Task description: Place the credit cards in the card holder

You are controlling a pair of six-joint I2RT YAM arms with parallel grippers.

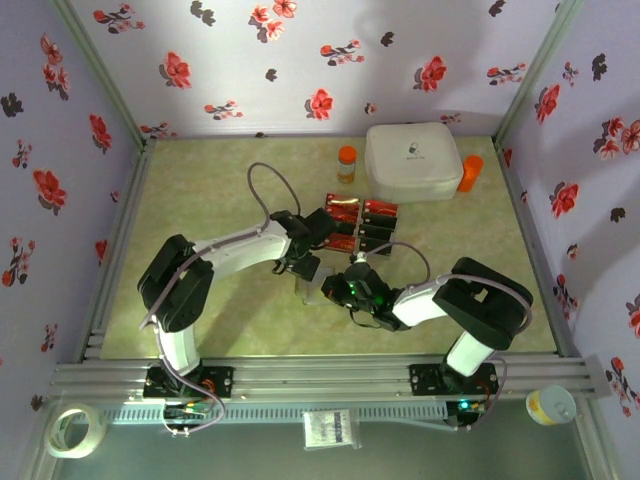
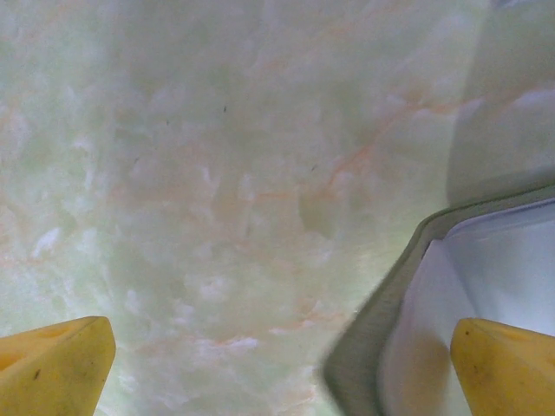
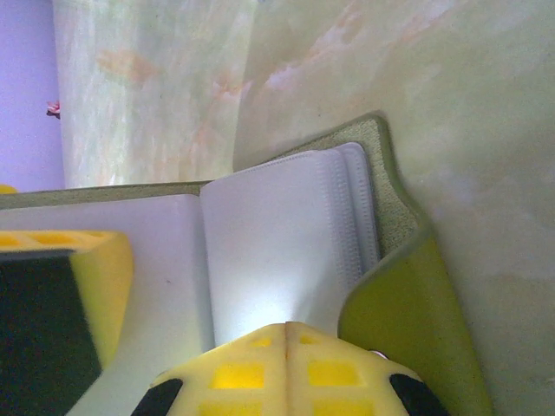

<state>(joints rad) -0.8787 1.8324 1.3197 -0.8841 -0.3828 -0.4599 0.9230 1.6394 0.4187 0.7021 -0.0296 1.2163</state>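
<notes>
The credit cards (image 1: 360, 225), red and black, lie in a tidy block at the table's middle, behind both grippers. The card holder (image 1: 310, 292) lies open in front of them, with its olive cover (image 3: 408, 329) spread out and its pale sleeves (image 3: 286, 234) facing up. My right gripper (image 3: 286, 334) is shut, its tips pressed together right at the sleeves; whether a sleeve is pinched I cannot tell. My left gripper (image 2: 277, 373) is open wide just above the table, one finger (image 2: 507, 364) over the holder's corner (image 2: 373, 347). From above, the left gripper (image 1: 303, 268) and right gripper (image 1: 335, 290) meet at the holder.
A large white rounded box (image 1: 412, 160) stands at the back right, with an orange-capped bottle (image 1: 346, 163) on its left and another (image 1: 470, 172) on its right. Flowered walls close in the table on three sides. A tape roll (image 1: 75, 430) lies off the front left.
</notes>
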